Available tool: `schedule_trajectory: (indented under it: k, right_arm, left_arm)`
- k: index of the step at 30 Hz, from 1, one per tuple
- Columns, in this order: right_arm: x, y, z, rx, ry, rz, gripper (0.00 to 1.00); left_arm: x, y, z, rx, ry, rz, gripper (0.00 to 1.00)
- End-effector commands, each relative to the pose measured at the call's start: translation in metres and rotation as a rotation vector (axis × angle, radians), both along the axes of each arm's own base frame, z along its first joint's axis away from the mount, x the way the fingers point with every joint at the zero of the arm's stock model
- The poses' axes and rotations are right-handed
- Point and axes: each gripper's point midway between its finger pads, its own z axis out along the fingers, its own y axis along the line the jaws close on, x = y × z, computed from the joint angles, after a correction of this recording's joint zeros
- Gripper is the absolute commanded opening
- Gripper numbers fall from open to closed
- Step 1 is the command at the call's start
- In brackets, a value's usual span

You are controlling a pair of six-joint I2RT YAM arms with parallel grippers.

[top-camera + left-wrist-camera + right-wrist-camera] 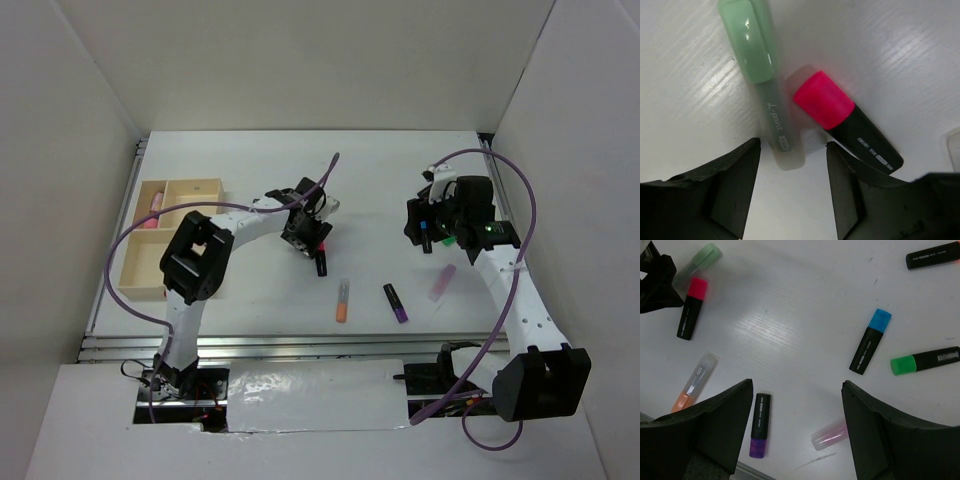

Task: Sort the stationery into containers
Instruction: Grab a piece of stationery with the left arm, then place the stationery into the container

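— Hanging where, the left gripper (792, 150)?
— Low over the middle of the table (260, 160), jaws apart with nothing clamped. Between its fingers (735, 185) lies the tail of a pale green marker (760, 65). A pink-capped black marker (840, 117) lies just beside it, slanted, its end running under the right-hand finger.
— Touching either one?
— Cannot tell from the wrist view.
— And the right gripper (797, 387)?
— Open too and empty, held above the right side of the table. Beneath it lie a blue-capped marker (870, 341) and a green-capped marker (925, 360), apart from each other, with another black marker (932, 255) further off.
— Others loose?
— Near the front edge lie a pale orange marker (342, 300), a purple-capped marker (396, 302) and a pale pink marker (442, 283), all flat and apart.
— The tray (195, 195)?
— At the far left of the table, well apart from both grippers. Something pink shows in compartments on its left side; what it is I cannot make out
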Motion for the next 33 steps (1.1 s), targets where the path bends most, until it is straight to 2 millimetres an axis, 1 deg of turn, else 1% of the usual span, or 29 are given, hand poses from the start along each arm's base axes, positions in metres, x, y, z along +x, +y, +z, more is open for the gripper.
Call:
schedule_trajectory:
  k: [1, 4, 5, 7, 8, 10, 11, 12, 13, 14, 15, 16, 17, 18, 19, 20, 21, 22, 23, 24, 25, 26, 27, 28, 29, 30, 31, 32, 33]
  right_arm:
    - [0.005, 0.004, 0.012, -0.010, -0.072, 0.033, 0.78]
    - [0.005, 0.008, 0.015, -0.022, -0.087, 0.056, 0.77]
    - [0.005, 0.012, 0.017, -0.030, -0.098, 0.078, 0.76]
    - [0.003, 0.016, 0.018, -0.044, -0.113, 0.106, 0.75]
    - [0.002, 0.021, 0.021, -0.064, -0.133, 0.136, 0.75]
    - [0.001, 0.027, 0.024, -0.087, -0.155, 0.166, 0.75]
    - [-0.001, 0.033, 0.027, -0.109, -0.180, 0.207, 0.75]
    - [-0.003, 0.036, 0.028, -0.120, -0.192, 0.227, 0.75]
    - [-0.004, 0.040, 0.031, -0.132, -0.210, 0.252, 0.75]
    - [-0.006, 0.044, 0.035, -0.143, -0.229, 0.277, 0.76]
    - [-0.009, 0.052, 0.037, -0.171, -0.257, 0.337, 0.76]
    - [-0.012, 0.057, 0.037, -0.185, -0.272, 0.365, 0.77]
    - [-0.014, 0.066, 0.044, -0.213, -0.328, 0.416, 0.78]
    - [-0.016, 0.071, 0.044, -0.224, -0.338, 0.444, 0.78]
    - [-0.018, 0.075, 0.047, -0.235, -0.359, 0.466, 0.78]
    - [-0.020, 0.080, 0.048, -0.245, -0.370, 0.487, 0.78]
    - [-0.021, 0.084, 0.050, -0.252, -0.379, 0.501, 0.78]
    - [-0.024, 0.090, 0.052, -0.259, -0.389, 0.516, 0.78]
    - [-0.024, 0.092, 0.052, -0.258, -0.386, 0.521, 0.78]
    - [-0.025, 0.093, 0.052, -0.257, -0.385, 0.521, 0.78]
    - [-0.026, 0.094, 0.050, -0.255, -0.381, 0.523, 0.78]
    - [-0.025, 0.094, 0.050, -0.253, -0.378, 0.516, 0.78]
    - [-0.025, 0.093, 0.048, -0.255, -0.372, 0.512, 0.78]
    - [-0.024, 0.092, 0.045, -0.251, -0.359, 0.500, 0.78]
    - [-0.022, 0.090, 0.043, -0.252, -0.349, 0.489, 0.78]
    - [-0.022, 0.089, 0.042, -0.251, -0.342, 0.487, 0.78]
    - [-0.020, 0.086, 0.038, -0.247, -0.323, 0.471, 0.78]
    - [-0.019, 0.084, 0.037, -0.245, -0.312, 0.461, 0.78]
    - [-0.018, 0.083, 0.035, -0.241, -0.301, 0.455, 0.78]
  left_arm:
    - [0.008, 0.006, -0.009, 0.029, -0.009, 0.047, 0.67]
    - [0.009, 0.009, -0.013, 0.036, -0.002, 0.053, 0.61]
    - [0.009, 0.011, -0.015, 0.037, 0.000, 0.056, 0.56]
    - [0.009, 0.012, -0.014, 0.036, 0.000, 0.056, 0.50]
    - [0.008, 0.016, -0.014, 0.041, 0.002, 0.057, 0.44]
    - [0.008, 0.020, -0.009, 0.037, -0.005, 0.061, 0.38]
    - [0.009, 0.023, -0.006, 0.031, -0.004, 0.068, 0.31]
    - [0.010, 0.022, 0.005, 0.006, -0.017, 0.066, 0.27]
    - [0.007, 0.024, 0.009, -0.003, -0.019, 0.065, 0.22]
    - [0.008, 0.026, 0.016, -0.021, -0.031, 0.062, 0.19]
    - [0.008, 0.024, 0.034, -0.058, -0.055, 0.053, 0.16]
    - [0.003, 0.025, 0.040, -0.077, -0.055, 0.048, 0.10]
    - [0.001, 0.029, 0.055, -0.119, -0.062, 0.049, 0.03]
    - [-0.001, 0.030, 0.062, -0.126, -0.073, 0.049, 0.03]
    - [-0.002, 0.034, 0.072, -0.162, -0.073, 0.057, 0.00]
    - [-0.003, 0.038, 0.080, -0.180, -0.084, 0.066, 0.00]
    - [-0.004, 0.043, 0.099, -0.205, -0.120, 0.074, 0.00]
    - [-0.005, 0.050, 0.106, -0.214, -0.132, 0.086, 0.00]
    - [0.001, 0.067, 0.114, -0.217, -0.147, 0.129, 0.00]
    - [0.000, 0.077, 0.128, -0.226, -0.165, 0.149, 0.00]
    - [0.003, 0.087, 0.134, -0.227, -0.173, 0.172, 0.00]
    - [0.010, 0.110, 0.138, -0.213, -0.186, 0.225, 0.00]
    - [0.015, 0.123, 0.146, -0.209, -0.201, 0.252, 0.00]
    - [0.014, 0.136, 0.145, -0.187, -0.186, 0.265, 0.00]
    - [0.023, 0.161, 0.146, -0.175, -0.189, 0.322, 0.00]
    - [0.026, 0.175, 0.146, -0.165, -0.189, 0.353, 0.00]
    - [0.029, 0.201, 0.143, -0.135, -0.186, 0.379, 0.00]
    - [0.032, 0.213, 0.142, -0.123, -0.183, 0.402, 0.00]
    - [0.039, 0.225, 0.138, -0.108, -0.177, 0.422, 0.00]
